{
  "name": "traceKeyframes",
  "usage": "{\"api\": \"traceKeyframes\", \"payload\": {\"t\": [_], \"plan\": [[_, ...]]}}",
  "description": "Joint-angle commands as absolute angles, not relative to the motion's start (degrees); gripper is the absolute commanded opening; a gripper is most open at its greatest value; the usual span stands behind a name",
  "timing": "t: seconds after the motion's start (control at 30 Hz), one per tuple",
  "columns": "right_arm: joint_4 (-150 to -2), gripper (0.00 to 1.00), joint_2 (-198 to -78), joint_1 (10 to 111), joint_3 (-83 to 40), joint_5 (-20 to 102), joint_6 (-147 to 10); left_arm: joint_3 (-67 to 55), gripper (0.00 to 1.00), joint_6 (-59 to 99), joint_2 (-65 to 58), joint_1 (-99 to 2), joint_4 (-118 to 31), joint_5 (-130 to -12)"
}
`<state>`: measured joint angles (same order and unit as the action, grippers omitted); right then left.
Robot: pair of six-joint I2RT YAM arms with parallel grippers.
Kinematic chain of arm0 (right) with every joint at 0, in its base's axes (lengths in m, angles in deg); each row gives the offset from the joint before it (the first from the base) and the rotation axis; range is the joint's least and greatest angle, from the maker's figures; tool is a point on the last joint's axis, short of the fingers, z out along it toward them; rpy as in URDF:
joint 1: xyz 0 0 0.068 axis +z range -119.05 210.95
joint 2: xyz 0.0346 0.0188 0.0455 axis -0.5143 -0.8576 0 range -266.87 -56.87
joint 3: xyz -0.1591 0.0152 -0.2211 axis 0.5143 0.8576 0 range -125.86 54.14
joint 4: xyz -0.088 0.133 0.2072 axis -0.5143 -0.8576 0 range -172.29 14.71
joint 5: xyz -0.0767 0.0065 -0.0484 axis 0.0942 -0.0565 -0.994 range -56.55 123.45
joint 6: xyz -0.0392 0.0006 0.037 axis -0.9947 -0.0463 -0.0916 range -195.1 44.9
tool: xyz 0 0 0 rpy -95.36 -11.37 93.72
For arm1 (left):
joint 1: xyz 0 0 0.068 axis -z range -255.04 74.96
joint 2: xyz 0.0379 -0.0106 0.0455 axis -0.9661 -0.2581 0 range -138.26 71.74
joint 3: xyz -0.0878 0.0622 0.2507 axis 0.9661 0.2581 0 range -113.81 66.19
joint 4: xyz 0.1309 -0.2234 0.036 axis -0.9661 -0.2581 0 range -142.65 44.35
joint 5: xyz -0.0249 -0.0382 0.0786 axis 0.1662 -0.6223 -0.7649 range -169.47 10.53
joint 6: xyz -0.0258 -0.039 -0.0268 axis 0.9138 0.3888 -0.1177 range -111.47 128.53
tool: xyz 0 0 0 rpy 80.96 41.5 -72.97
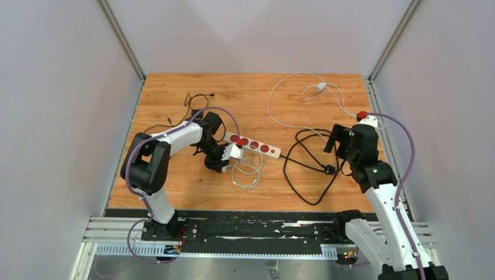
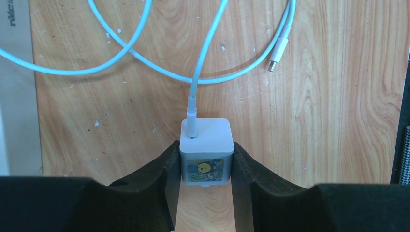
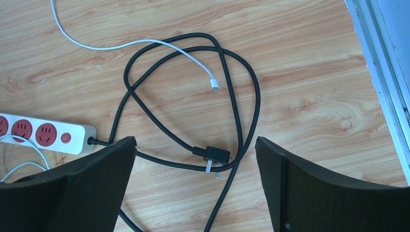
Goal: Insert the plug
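My left gripper (image 2: 205,166) is shut on a white cube-shaped charger plug (image 2: 205,145) with a cartoon sticker on one face and a pale blue cable (image 2: 203,63) leaving its top. In the top view the left gripper (image 1: 229,155) holds the charger plug (image 1: 235,151) beside the left end of the white power strip (image 1: 254,144) with red sockets. My right gripper (image 3: 196,166) is open and empty above the strip's black cord and its black plug (image 3: 212,154). The right gripper (image 1: 337,140) hovers right of the strip, whose end shows in the right wrist view (image 3: 43,133).
The black cord (image 1: 309,169) loops over the table's middle right. A second white charger (image 1: 320,87) with a long white cable lies at the back right. Thin black wires (image 1: 192,102) lie at the back left. The blue cable coils (image 1: 248,172) in front of the strip.
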<state>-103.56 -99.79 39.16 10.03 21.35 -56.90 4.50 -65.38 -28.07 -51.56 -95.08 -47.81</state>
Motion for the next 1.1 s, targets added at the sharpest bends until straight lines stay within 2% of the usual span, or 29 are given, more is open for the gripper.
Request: {"api": "traceKeyframes", "payload": {"t": [0.0, 0.03, 0.07, 0.1, 0.3, 0.47, 0.57, 0.7, 0.9, 1.07], "plan": [[-103.34, 1.00, -99.14, 38.68, 10.32, 24.17, -57.87, 1.69, 0.16, -63.94, -27.47, -51.36, -95.57, -47.54], [-102.44, 1.00, -98.96, 38.71, 10.43, 26.22, -58.62, 0.70, 0.11, -62.91, -26.63, -51.40, -95.58, -46.46], [-101.24, 1.00, -98.71, 38.69, 10.65, 29.22, -59.67, -0.62, 0.02, -61.87, -25.75, -51.40, -95.57, -45.17], [-99.44, 1.00, -98.47, 38.76, 10.91, 33.20, -60.75, -2.24, 0.00, -60.36, -24.91, -51.40, -95.61, -43.76], [-88.63, 0.96, -100.77, 42.14, 10.42, 56.55, -67.27, -16.36, 0.00, -49.48, -22.70, -51.40, -95.50, -29.35], [-92.60, 0.95, -108.55, 56.15, -0.37, 62.17, -80.75, -24.41, 0.00, -45.80, -22.24, -50.88, -95.48, -15.94], [-96.42, 0.96, -111.51, 61.43, -6.07, 67.95, -87.11, -26.55, 0.00, -43.89, -21.19, -48.53, -95.48, -16.30], [-98.30, 0.96, -111.81, 63.38, -8.58, 72.85, -90.92, -22.27, 0.00, -42.85, -16.38, -44.11, -95.48, -18.25], [-99.54, 0.96, -110.36, 65.50, -7.44, 79.15, -93.24, -13.24, 0.00, -44.82, -8.42, -39.86, -95.65, -10.45], [-100.07, 0.94, -112.12, 70.90, -6.66, 75.78, -93.08, -10.76, 0.00, -41.54, -7.95, -39.69, -95.74, -9.51]]}}
